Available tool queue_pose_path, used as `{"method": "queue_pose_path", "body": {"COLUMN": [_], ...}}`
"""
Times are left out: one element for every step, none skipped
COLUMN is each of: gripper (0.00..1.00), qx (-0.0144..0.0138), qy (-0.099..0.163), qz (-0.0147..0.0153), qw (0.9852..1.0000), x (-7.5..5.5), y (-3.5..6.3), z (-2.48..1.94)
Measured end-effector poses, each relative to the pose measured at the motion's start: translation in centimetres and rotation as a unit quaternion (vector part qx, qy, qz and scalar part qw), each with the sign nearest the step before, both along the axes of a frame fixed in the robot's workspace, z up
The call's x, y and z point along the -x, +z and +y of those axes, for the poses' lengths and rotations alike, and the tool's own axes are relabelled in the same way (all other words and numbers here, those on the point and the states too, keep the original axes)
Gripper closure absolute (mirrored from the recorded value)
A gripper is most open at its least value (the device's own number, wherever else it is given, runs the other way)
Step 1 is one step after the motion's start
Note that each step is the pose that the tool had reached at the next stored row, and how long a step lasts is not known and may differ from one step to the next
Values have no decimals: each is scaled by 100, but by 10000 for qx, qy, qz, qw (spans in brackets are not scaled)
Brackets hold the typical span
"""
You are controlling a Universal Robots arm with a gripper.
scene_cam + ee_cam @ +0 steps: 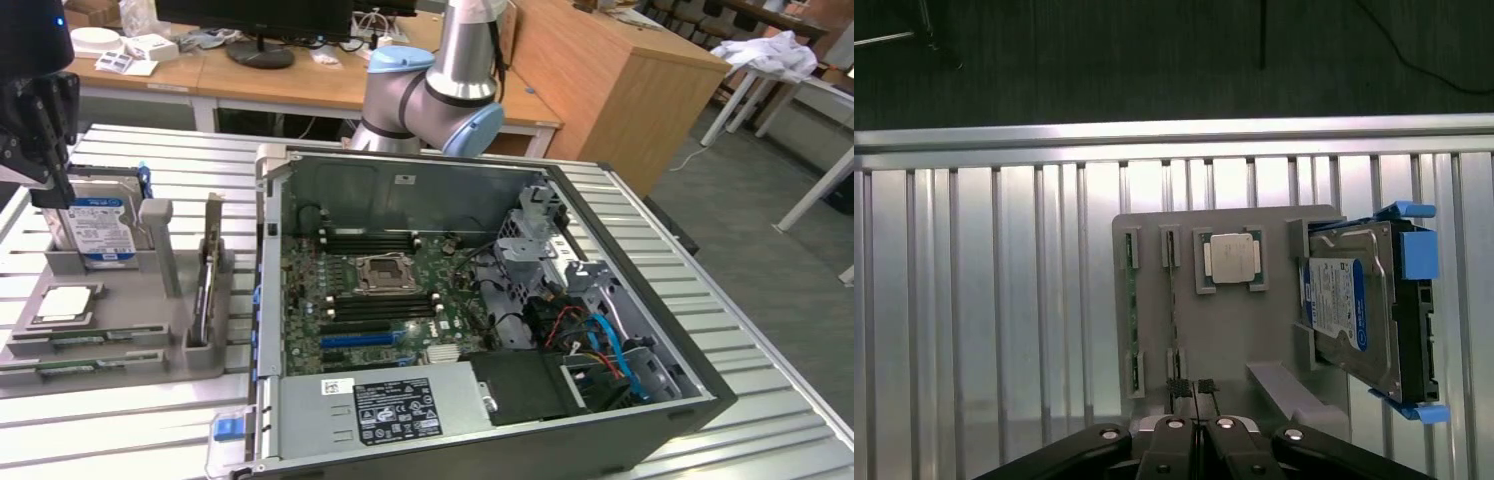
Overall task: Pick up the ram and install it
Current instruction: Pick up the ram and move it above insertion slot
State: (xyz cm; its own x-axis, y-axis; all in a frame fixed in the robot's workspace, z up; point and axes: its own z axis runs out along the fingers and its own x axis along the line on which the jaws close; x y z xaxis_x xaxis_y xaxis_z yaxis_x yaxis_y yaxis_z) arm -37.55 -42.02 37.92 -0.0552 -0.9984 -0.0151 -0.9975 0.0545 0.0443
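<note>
Two ram sticks stand on edge in slots of the grey holder (pixel 1254 330): thin green strips, one ram stick (pixel 1133 310) at the outer slot and a second ram stick (pixel 1172 305) beside it. In the exterior view they lie at the holder's front, ram (pixel 80 341) and ram (pixel 74 368). My gripper (pixel 1192 388) hangs above the holder with its fingers shut and nothing between them, the tips well clear of the second stick. In the exterior view the gripper (pixel 51 190) is at the far left, over the holder's back part.
The holder also carries a square silver processor chip (pixel 1231 258) and a blue-labelled hard drive (pixel 1359 310). On the exterior view's right lies the open computer case (pixel 667 330) with its motherboard (pixel 387 300) and black memory slots (pixel 380 243). The table is ribbed metal.
</note>
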Motion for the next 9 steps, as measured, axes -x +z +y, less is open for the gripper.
{"method": "queue_pose_path", "body": {"gripper": [89,89,84,76,76,76,76,76,76], "qx": [0,0,0,0,0,0,0,0,0], "qy": [0,0,0,0,0,0,0,0,0], "qz": [0,0,0,0,0,0,0,0,0], "qw": [10000,10000,10000,10000,10000,10000,10000,10000,10000], "x": [0,0,0,0,0,0,0,0,0], "y": [0,0,0,0,0,0,0,0,0], "z": [0,0,0,0,0,0,0,0,0]}}
